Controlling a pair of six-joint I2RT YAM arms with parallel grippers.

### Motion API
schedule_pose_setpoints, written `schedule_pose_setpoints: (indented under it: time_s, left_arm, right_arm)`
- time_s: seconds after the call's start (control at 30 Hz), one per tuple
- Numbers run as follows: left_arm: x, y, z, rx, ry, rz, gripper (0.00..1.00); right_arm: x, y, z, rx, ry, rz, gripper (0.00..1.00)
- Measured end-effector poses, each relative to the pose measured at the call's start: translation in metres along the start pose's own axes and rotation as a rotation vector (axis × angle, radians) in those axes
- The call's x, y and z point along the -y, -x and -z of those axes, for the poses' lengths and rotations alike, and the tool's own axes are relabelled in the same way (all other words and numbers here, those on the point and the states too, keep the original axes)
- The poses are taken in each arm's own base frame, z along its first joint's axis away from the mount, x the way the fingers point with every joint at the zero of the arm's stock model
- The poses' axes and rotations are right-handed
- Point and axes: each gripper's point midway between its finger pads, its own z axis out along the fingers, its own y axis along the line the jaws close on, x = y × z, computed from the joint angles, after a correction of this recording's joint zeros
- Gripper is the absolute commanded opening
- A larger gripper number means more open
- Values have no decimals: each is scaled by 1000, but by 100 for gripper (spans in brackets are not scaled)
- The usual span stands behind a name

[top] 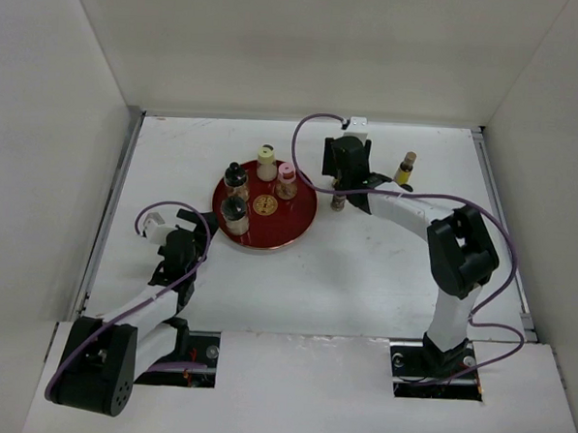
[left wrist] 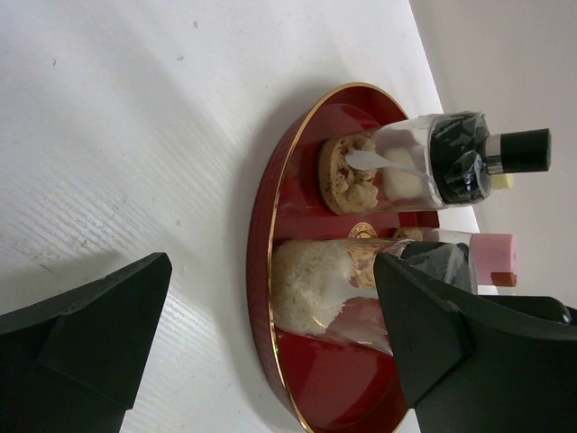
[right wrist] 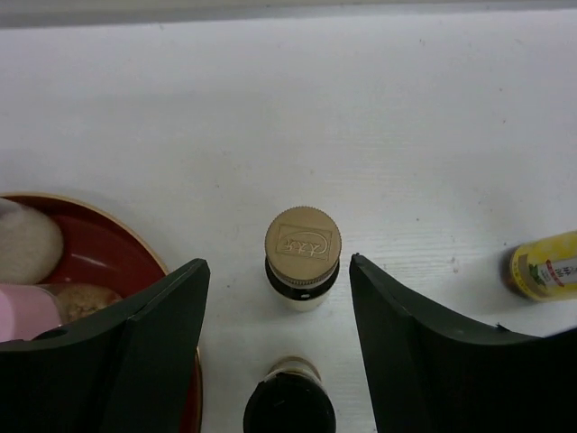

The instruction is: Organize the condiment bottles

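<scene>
1. My right jaws are released. One finger stands on each side of the gold-capped bottle [right wrist: 303, 245], with a gap showing on both sides, so nothing is grasped.
2. The gold-capped bottle stands upright on the white surface [top: 383, 280], just off the rim of the red tray [top: 298, 232].
3. A dark-capped bottle [right wrist: 290, 406] stands just beside it, toward my wrist.
4. A yellow bottle [right wrist: 544, 266] rests on the surface outside my right finger, apart from the other two.
5. The tray carries a cream-capped bottle [top: 266, 162], a pink-capped bottle [top: 287, 181], and two black-capped jars [top: 236, 180] [top: 234, 214].
6. My left jaws are released and empty, spread wide at the tray's left rim, with the black-capped jars nearest.
</scene>
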Motion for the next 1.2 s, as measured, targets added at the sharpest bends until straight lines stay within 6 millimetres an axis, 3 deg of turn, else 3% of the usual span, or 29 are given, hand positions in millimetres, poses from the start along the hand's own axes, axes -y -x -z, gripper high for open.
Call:
schedule_pose_setpoints:
  time_s: [0.07,0.2,0.3,0.37,0.63,0.73,0.83,1.03,1.13,1.2]
  left_arm:
    - [-2,-2,-1,-5,8,-3,100]
    - [-4,-3,-1,-8,13,-5,100]
    - [-5,-4,-2,-13,18,-7,100]
    - [-6,-5,-2,-15,21,-9,100]
    - [-6,-8,-3,-25,18,-12,100]
    - [-7,-8,-3,-26,20,-12,100]
    - [-6,-8,-3,-25,17,-11,100]
    - [-6,-8,-3,-26,16,-11,100]
    - [-6,-8,-3,-25,17,-11,100]
    - [-6,-8,-3,-25,17,-11,100]
  right_arm:
    - [0,-9,-6,-22,-9,17,67]
    - [-3,-8,-18,-22,-17,32,52]
    - [-1,-4,-20,-15,-20,34,34]
    - [0,-3,-20,-13,-24,31,27]
    - [11,0,-15,22,-50,54,23]
    - [14,12,0,48,-55,71,22]
    - [7,38,26,109,-27,62,22]
    - [-30,101,105,274,128,-15,22]
    - [-51,120,138,328,217,-58,22]
    - [-66,123,153,340,273,-80,22]
